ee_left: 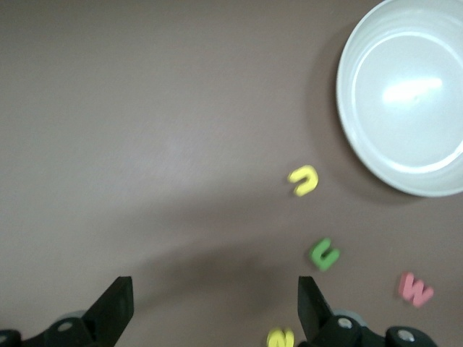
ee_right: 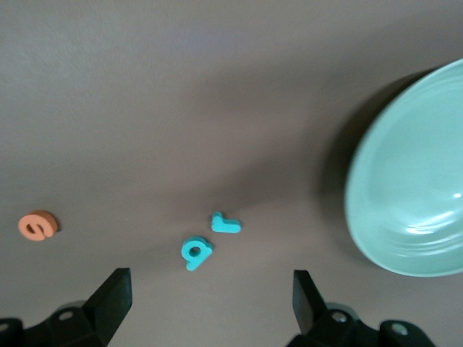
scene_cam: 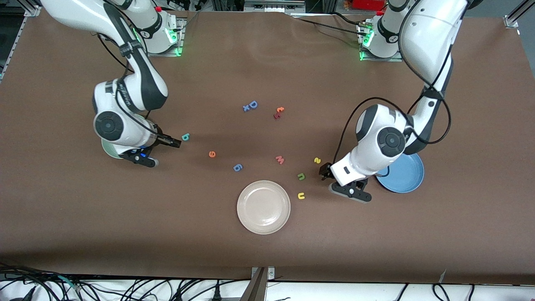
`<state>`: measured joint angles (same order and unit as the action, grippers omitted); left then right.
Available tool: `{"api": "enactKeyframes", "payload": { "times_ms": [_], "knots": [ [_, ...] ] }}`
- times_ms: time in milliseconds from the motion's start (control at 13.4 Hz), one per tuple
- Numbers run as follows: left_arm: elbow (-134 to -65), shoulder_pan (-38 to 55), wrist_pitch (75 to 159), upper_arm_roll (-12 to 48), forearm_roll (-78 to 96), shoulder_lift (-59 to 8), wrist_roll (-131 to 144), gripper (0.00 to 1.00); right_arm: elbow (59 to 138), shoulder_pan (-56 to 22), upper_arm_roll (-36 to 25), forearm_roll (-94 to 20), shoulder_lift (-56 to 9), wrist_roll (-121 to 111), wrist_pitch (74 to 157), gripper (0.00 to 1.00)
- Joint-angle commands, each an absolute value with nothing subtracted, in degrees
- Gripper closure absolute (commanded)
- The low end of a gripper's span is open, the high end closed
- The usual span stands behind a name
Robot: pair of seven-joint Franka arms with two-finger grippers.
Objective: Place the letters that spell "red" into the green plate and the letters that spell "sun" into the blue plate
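Beige plate [scene_cam: 263, 207] nearest camera, unused. Left gripper [scene_cam: 325, 171] jaws apart, empty, just beside green n [scene_cam: 301, 177], yellow u [scene_cam: 301, 195], s [scene_cam: 317, 160]; blue plate [scene_cam: 407, 177] under its wrist. Right gripper [scene_cam: 175, 142] apart, beside teal d [scene_cam: 185, 136], probably lining up; green plate [ee_right: 412, 195] under that arm.

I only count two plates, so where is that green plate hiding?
The green plate sits at the right arm's end of the table, mostly hidden under that arm in the front view; the right wrist view shows it beside two teal letters.

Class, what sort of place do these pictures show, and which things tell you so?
Probably a robotics lab: two arms bolted to a brown-covered table, foam letters such as the yellow "u", and loose cables along its edge.
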<state>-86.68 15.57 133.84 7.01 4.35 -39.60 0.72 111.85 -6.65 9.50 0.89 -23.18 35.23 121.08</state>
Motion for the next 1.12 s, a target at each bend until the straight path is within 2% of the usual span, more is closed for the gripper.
{"api": "enactKeyframes", "payload": {
  "times_ms": [0, 372, 521, 670, 745, 819, 894, 1043],
  "knots": [
    [-76.4, 18.7, 133.7, 6.4, -0.7, -47.7, -1.8, 0.00, 115.7, -8.7, 9.4, 0.1, -24.1, 39.9, 127.8, 0.02],
    [-75.4, 20.1, 147.6, 6.5, -1.4, -54.0, -4.7, 0.00, 117.7, -11.2, 9.4, 0.1, -27.0, 45.8, 133.6, 0.02],
    [-75.3, 21.1, 149.1, 6.4, -1.7, -55.5, -4.9, 0.00, 118.6, -11.2, 9.3, 0.2, -27.2, 46.8, 134.0, 0.18],
    [-75.3, 22.3, 149.2, 6.3, -1.7, -56.4, -5.4, 0.00, 119.2, -11.2, 9.3, 0.2, -27.2, 46.8, 134.0, 0.23],
    [-75.3, 23.7, 149.3, 6.1, -1.8, -56.9, -5.4, 0.00, 120.0, -11.1, 9.3, 0.2, -26.9, 46.8, 134.0, 0.36],
    [-75.5, 24.3, 149.2, 6.0, -2.9, -56.9, -5.4, 0.01, 120.4, -11.1, 9.3, 0.2, -26.6, 46.8, 134.1, 0.37],
    [-75.7, 24.1, 149.3, 6.0, -4.9, -56.9, -5.5, 0.04, 120.6, -11.1, 9.3, 0.2, -26.5, 46.8, 134.0, 0.37],
    [-75.5, 23.9, 149.3, 6.0, -8.0, -57.6, -5.5, 0.20, 122.2, -11.0, 9.1, 0.2, -25.7, 46.8, 135.5, 0.37]
  ]
}}
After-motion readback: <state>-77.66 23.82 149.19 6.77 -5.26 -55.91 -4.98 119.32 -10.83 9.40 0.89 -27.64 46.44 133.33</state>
